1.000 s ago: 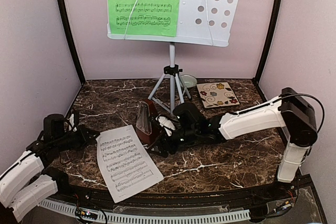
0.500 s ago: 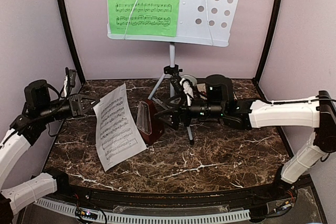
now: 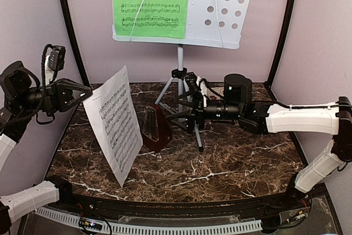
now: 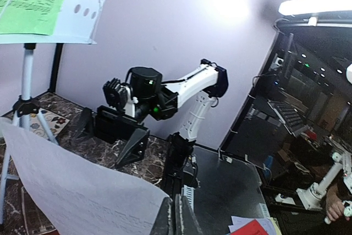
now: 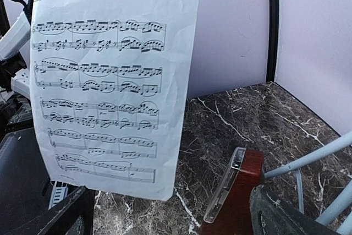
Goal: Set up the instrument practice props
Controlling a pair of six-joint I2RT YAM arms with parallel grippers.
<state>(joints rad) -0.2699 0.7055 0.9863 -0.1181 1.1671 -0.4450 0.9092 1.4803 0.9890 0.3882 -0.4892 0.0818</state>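
- Pinching the white music sheet [image 3: 113, 127] at its top corner with the left gripper [image 3: 86, 93], clamped shut on the paper.
- Hanging the sheet upright over the marble table [image 3: 236, 163], left of the metronome [image 3: 155, 131]; not telling whether its lower corner is touching the top.
- Holding the right gripper [image 3: 190, 103] spread wide and empty, near the tripod legs [image 3: 180, 94].
- Judging the step in hand: lifting the sheet and holding it up in the air, left of the metronome.
- Needing a firm pinch and a lift clear of the metronome, without nudging the stand.
- Reading only printed staves on both sheets; finding the small heading at the white sheet's top right too small to read; spotting no brand marks.
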